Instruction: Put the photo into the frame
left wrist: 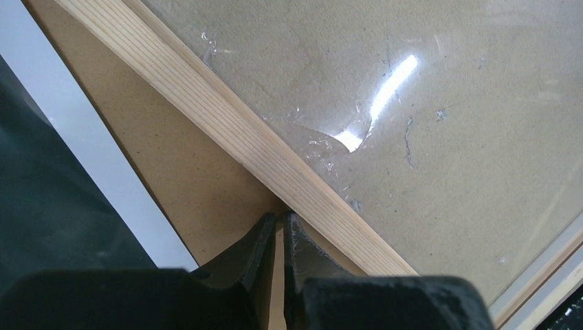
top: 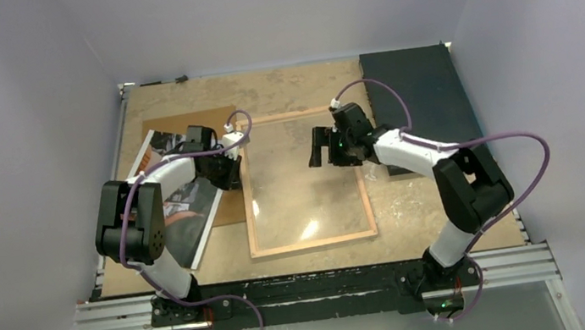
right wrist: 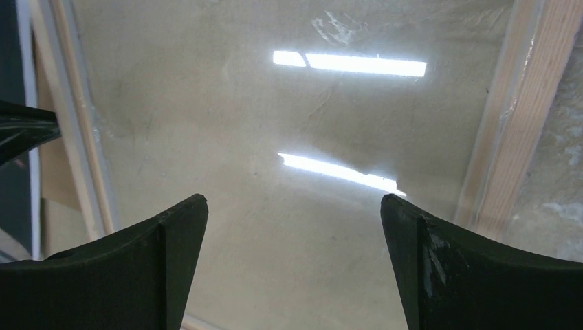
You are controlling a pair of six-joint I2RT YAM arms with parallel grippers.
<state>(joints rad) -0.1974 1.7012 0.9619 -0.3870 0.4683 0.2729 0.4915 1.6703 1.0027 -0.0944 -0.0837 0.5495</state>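
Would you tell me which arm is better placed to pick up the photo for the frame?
Left. The photo lies just beside the left gripper, whose jaws are shut at the frame's left edge. The right gripper hangs open over the frame's middle, farther from the photo.

so the frame [top: 316, 242] is flat on the desk [top: 279, 86] under the right jaws; left jaws sit at its left rail, photo [top: 198, 216] left of them on the board [top: 181, 122]

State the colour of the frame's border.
Pale natural wood with straight grain on the frame; clearest in the left wrist view.
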